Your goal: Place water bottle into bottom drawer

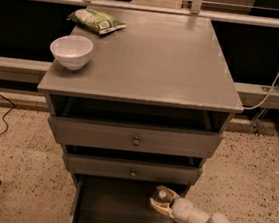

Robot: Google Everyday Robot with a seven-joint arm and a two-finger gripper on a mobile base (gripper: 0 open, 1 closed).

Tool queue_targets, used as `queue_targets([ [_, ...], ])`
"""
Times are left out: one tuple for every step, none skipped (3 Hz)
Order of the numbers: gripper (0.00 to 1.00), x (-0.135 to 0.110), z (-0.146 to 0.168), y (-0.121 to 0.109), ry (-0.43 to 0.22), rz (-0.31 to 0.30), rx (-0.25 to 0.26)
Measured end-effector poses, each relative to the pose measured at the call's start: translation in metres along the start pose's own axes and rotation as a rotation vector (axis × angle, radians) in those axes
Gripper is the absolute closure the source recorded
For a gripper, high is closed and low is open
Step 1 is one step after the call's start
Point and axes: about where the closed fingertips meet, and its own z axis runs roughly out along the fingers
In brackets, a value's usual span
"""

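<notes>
One cabinet (150, 59), three drawers (135, 138), one bowl (71, 51), one snack bag (96, 21), one bottle (160, 193), and my one gripper (161, 204), at the bottom drawer's (114, 201) right side.

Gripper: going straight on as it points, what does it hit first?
The gripper, holding the water bottle, points left and inward over the bottom drawer; probably the drawer's floor or back first, depth unclear.

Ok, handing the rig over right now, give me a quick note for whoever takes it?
Gripper: low at the right side of the open bottom drawer, closed on the water bottle.
Bottle: inside the drawer opening; can't tell if it touches the floor.
Done: drawer open, bottle brought in.
Left: set it down, release, pull the arm out.
Also there: white bowl and green bag on the cabinet top.
</notes>
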Motion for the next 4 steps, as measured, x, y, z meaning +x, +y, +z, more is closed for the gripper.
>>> queue_targets([
  [1.00, 0.038, 0.014, -0.003, 0.035, 0.012, -0.017],
  [1.00, 0.063, 0.020, 0.000, 0.041, 0.041, -0.026],
  [1.00, 0.083, 0.019, 0.006, 0.039, 0.071, -0.033],
  [0.82, 0.096, 0.016, 0.010, 0.041, 0.096, -0.034],
])
